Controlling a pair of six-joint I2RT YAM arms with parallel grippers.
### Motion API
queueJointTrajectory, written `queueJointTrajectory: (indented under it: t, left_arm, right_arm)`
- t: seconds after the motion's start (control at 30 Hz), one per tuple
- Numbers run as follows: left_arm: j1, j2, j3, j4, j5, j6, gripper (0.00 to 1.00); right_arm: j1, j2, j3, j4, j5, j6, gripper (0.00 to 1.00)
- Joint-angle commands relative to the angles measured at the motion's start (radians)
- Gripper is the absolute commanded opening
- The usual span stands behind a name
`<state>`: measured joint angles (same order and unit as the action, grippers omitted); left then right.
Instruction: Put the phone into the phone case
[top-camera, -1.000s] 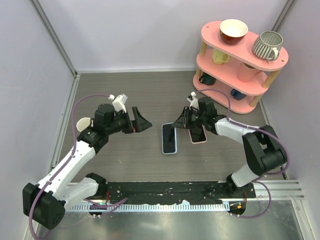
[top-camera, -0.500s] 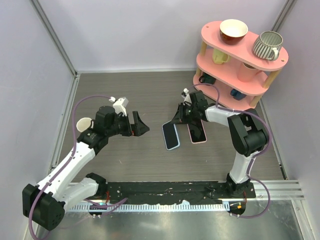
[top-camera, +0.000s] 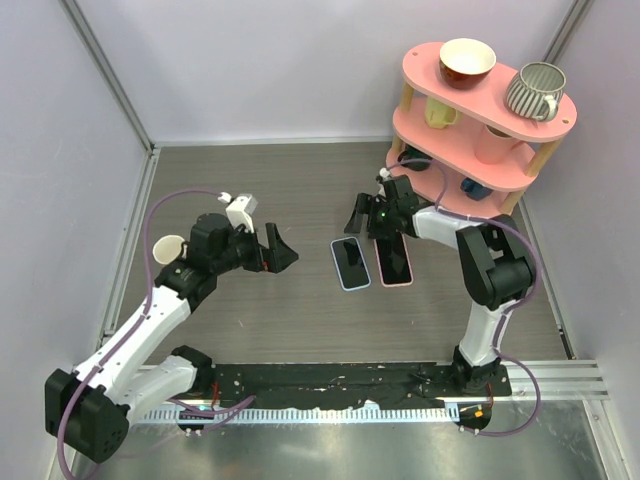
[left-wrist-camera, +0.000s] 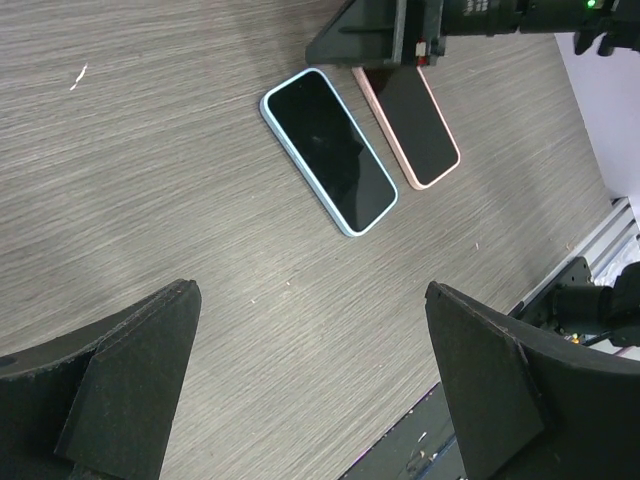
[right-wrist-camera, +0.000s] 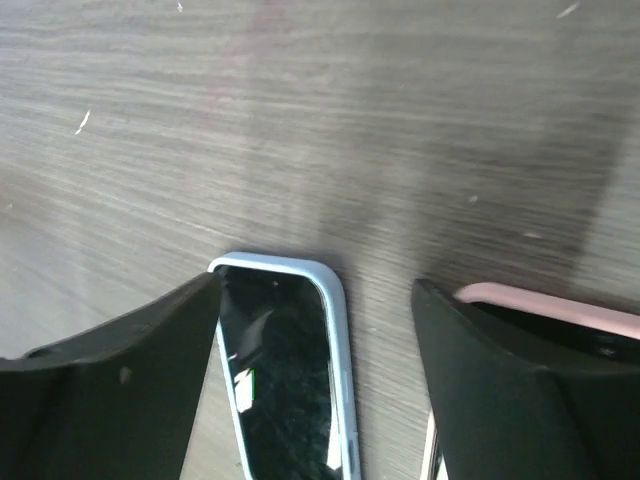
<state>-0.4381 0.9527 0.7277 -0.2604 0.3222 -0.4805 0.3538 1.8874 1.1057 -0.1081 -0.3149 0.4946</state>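
Observation:
A phone (top-camera: 350, 263) with a light blue rim and a glossy black face lies flat on the table, also in the wrist views (left-wrist-camera: 330, 150) (right-wrist-camera: 285, 370). Close on its right lies the pink phone case (top-camera: 394, 260) (left-wrist-camera: 408, 125) (right-wrist-camera: 540, 300), dark and matte inside. My right gripper (top-camera: 372, 224) (right-wrist-camera: 315, 290) stands open just beyond their far ends; one finger sits over the phone's top corner and the other over the case's top edge, with nothing held. My left gripper (top-camera: 282, 250) (left-wrist-camera: 310, 290) hangs wide open and empty to the left of the phone.
A pink three-tier shelf (top-camera: 480, 120) with cups and a bowl stands at the back right, close behind my right arm. A white cup (top-camera: 165, 247) sits by the left wall. A black rail (top-camera: 330, 385) runs along the near edge.
My right gripper has opened and drawn back toward the far side. The blue-rimmed phone has slid right and away, ending up beside the pink case. The left arm has barely moved.

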Motion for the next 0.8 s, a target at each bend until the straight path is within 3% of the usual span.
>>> queueJointTrajectory:
  t: [0.0,0.1,0.23,0.53,0.77]
  left_arm:
    - [-0.001,-0.04,0.029,0.047,0.006,0.014,1.0]
    - [-0.001,-0.074,0.059,0.041,0.008,-0.009,1.0]
    - [-0.002,-0.121,0.088,0.055,-0.005,-0.066,1.0]
    - [-0.002,-0.218,0.13,0.081,-0.018,-0.141,1.0]
    - [-0.001,-0.31,0.116,0.059,-0.071,-0.129,1.0]
  right_arm:
    - [-0.012,-0.12,-0.024,-0.015,0.178,-0.017,0.91]
    - [-0.007,-0.252,-0.03,-0.07,0.109,-0.047,0.93]
    - [0.013,-0.457,-0.035,-0.261,0.256,-0.013,0.95]
    - [0.013,-0.945,-0.069,-0.395,0.247,-0.137,1.0]
    - [0.013,-1.067,-0.153,-0.401,0.194,-0.076,1.0]
